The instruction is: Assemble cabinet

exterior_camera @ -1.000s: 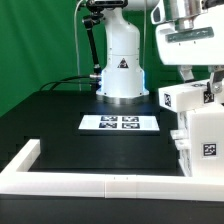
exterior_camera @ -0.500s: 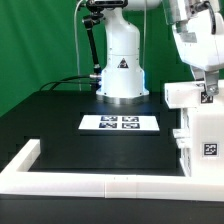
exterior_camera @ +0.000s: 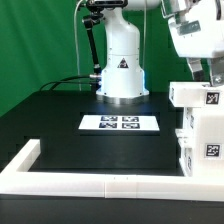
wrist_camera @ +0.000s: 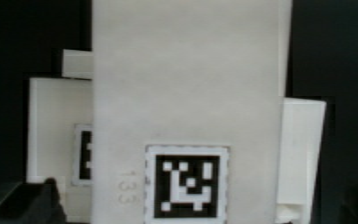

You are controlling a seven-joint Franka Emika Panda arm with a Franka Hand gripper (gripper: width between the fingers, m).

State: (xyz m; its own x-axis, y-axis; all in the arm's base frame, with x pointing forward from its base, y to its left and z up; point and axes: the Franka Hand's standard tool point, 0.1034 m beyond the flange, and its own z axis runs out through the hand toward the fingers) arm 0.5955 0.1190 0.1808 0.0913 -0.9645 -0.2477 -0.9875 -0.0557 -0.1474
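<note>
You are seeing the gripper [exterior_camera: 203,72] at the exterior view's right edge, coming down from the white arm near the top corner. Its fingers are standing on both sides of a small white block [exterior_camera: 200,96], but they have let go of it. This block is carrying a black-and-white square marker [exterior_camera: 211,98] on the face turned to the camera.

The block is sitting on top of the cabinet [exterior_camera: 203,140], the large white box at the exterior view's right side. It seems to be touching the body below, but you cannot tell this surely. The frame edge is cutting part of the cabinet off.

On the black table [exterior_camera: 60,115] the marker board [exterior_camera: 119,123] is lying flat, near the middle. The low white border frame [exterior_camera: 90,181] is running along the near side.

In the wrist view, a tall white part [wrist_camera: 190,100] with a marker is filling the picture, with the dark fingertips [wrist_camera: 34,200] low at its two sides.
</note>
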